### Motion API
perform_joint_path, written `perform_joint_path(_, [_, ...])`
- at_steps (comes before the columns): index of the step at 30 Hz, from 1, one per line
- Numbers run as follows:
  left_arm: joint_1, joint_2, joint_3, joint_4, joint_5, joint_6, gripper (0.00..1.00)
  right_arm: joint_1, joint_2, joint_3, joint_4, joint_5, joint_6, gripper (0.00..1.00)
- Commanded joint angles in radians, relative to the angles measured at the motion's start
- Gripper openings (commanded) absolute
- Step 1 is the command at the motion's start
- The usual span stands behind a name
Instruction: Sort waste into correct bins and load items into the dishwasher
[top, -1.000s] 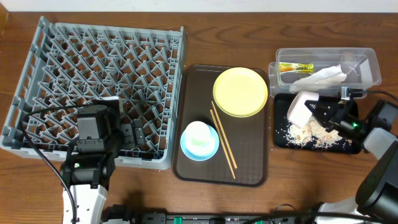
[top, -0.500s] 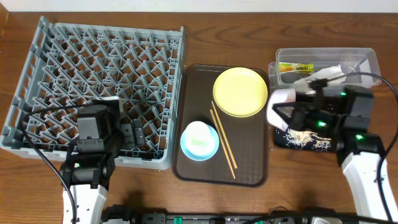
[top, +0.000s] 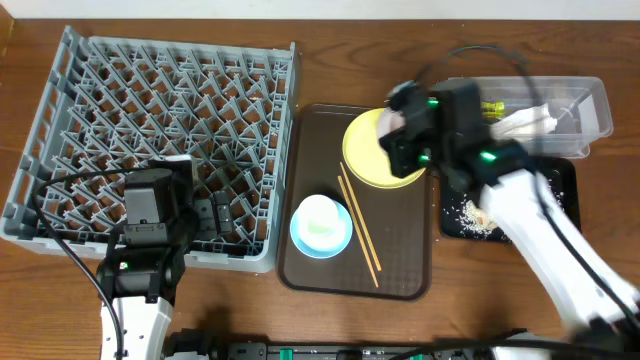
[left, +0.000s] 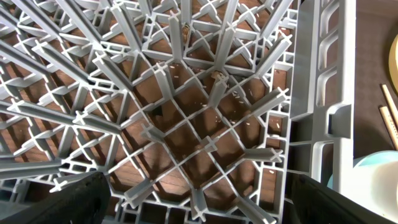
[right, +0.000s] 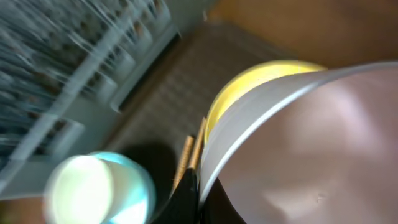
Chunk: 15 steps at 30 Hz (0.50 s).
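Right jaws clamp white bowl (right: 298, 149), left jaws wide, empty; I see dish rack (top: 284, 150) at 10 o'clock unloaded, plate (top: 362, 150) pending.

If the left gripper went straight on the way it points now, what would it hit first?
The left gripper, jaws open, points down into the grey dish rack. Going straight on, it would likely meet the rack's upright pegs first; nothing lies between. How near they are is unclear.

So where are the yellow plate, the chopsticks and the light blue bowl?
yellow plate (top: 362, 150), overhead view, its bare left half.
chopsticks (top: 358, 228), overhead view, middle of the pair.
light blue bowl (top: 299, 236), overhead view, its left rim.
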Motion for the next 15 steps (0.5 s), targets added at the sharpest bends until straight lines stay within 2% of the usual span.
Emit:
perform_joint_path(1, [0.004, -0.001, 0.026, -0.002, -0.002, -0.009, 0.96, 0.036, 0.135, 0.010, 0.030, 0.090, -0.066, 0.01])
perform_joint_path(9, [0.004, -0.001, 0.026, -0.002, -0.002, -0.009, 0.96, 0.066, 0.285, 0.010, 0.111, 0.091, -0.066, 0.04])
perform_joint_path(11, [0.004, -0.001, 0.026, -0.002, -0.002, -0.009, 0.96, 0.077, 0.291, 0.010, 0.103, 0.091, -0.066, 0.14])
perform_joint_path(13, [0.004, -0.001, 0.026, -0.002, -0.002, -0.009, 0.96, 0.087, 0.281, 0.011, 0.092, 0.091, -0.066, 0.20])
perform_joint_path(14, [0.004, -0.001, 0.026, -0.002, -0.002, -0.009, 0.96, 0.091, 0.263, 0.019, 0.074, 0.084, -0.064, 0.35])
perform_joint_path(15, [0.004, -0.001, 0.026, -0.002, -0.002, -0.009, 0.96, 0.092, 0.247, 0.031, 0.053, 0.080, -0.057, 0.38])
